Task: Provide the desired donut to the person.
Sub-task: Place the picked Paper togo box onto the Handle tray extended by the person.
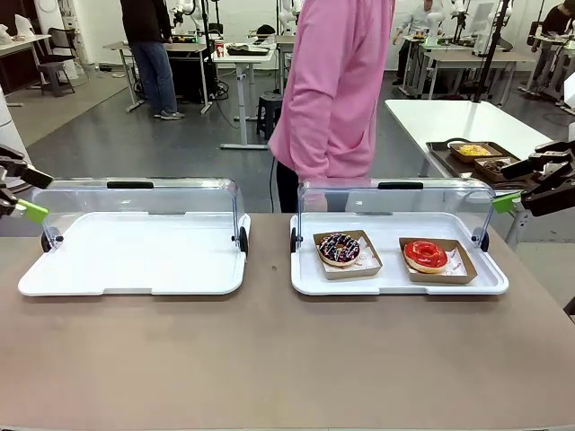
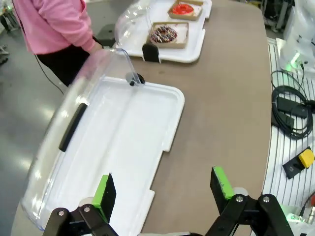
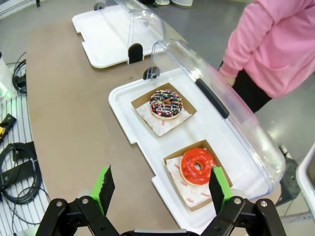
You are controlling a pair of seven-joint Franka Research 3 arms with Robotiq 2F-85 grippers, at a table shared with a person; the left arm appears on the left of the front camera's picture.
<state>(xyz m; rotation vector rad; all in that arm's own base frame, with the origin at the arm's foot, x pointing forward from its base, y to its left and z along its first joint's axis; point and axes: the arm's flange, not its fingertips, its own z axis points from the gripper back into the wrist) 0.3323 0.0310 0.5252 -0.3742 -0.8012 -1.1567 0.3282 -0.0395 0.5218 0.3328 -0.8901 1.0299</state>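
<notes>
White plastic tray (image 1: pixel 135 269) at the left is flanked by the left gripper (image 2: pixel 165 189), spread wide and empty. Rightward, the sprinkled donut (image 1: pixel 340 249) and red donut (image 1: pixel 426 255) are judged soft; cardboard edges should be gripped. The right gripper (image 3: pixel 162 186) is likewise spread, empty.

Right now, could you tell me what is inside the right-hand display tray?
Two donuts in cardboard trays: a chocolate sprinkled donut and a red glazed donut. The paper beneath them is partly covered.
</notes>
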